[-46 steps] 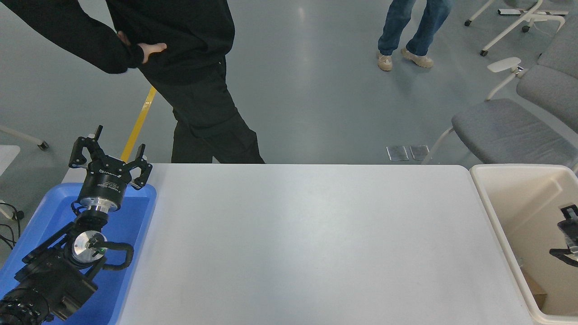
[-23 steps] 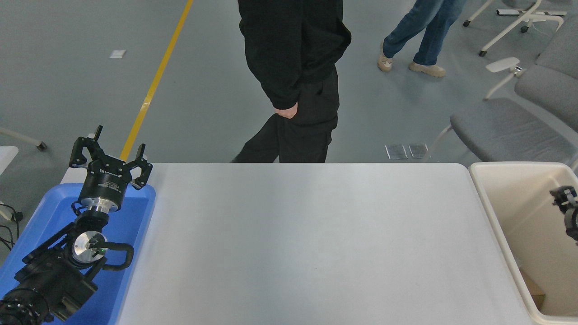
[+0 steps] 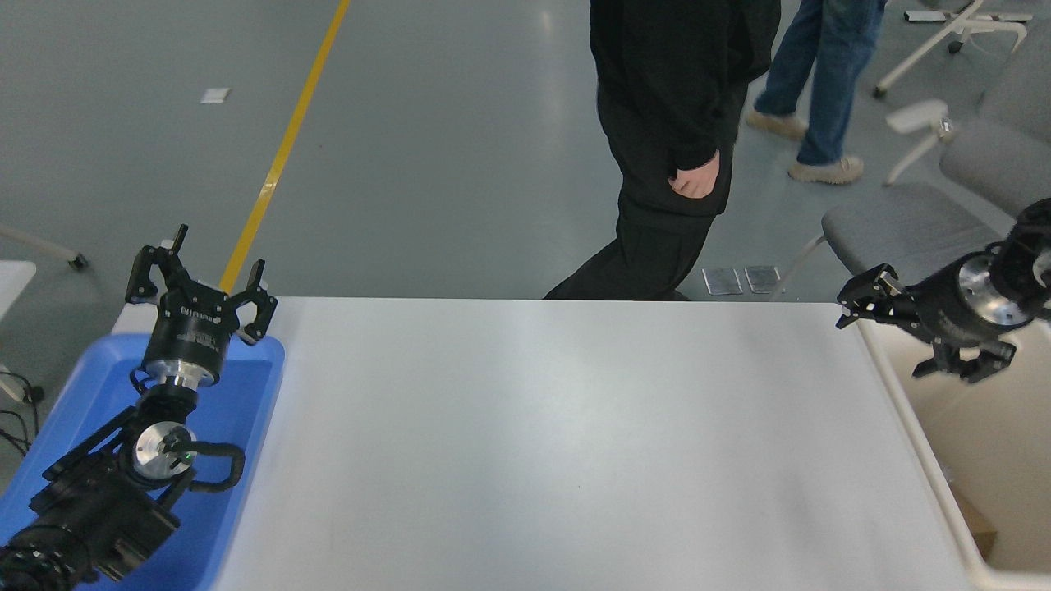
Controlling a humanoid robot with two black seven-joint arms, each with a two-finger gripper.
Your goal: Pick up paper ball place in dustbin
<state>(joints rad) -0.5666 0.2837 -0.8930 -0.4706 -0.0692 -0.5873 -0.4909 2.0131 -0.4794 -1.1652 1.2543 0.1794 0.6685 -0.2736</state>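
Right gripper (image 3: 883, 328) spread and empty, raised above the dustbin (image 3: 928, 460) rim, likely after a drop. Tan cardboard scrap below it, deep inside. Left gripper (image 3: 201, 279) spread, parked over blue tray (image 3: 246, 394).

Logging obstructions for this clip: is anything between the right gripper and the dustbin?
Nothing visible. The right gripper hangs open and empty over the dustbin near its left rim. No paper ball shows on the table; a tan scrap lies inside the bin.
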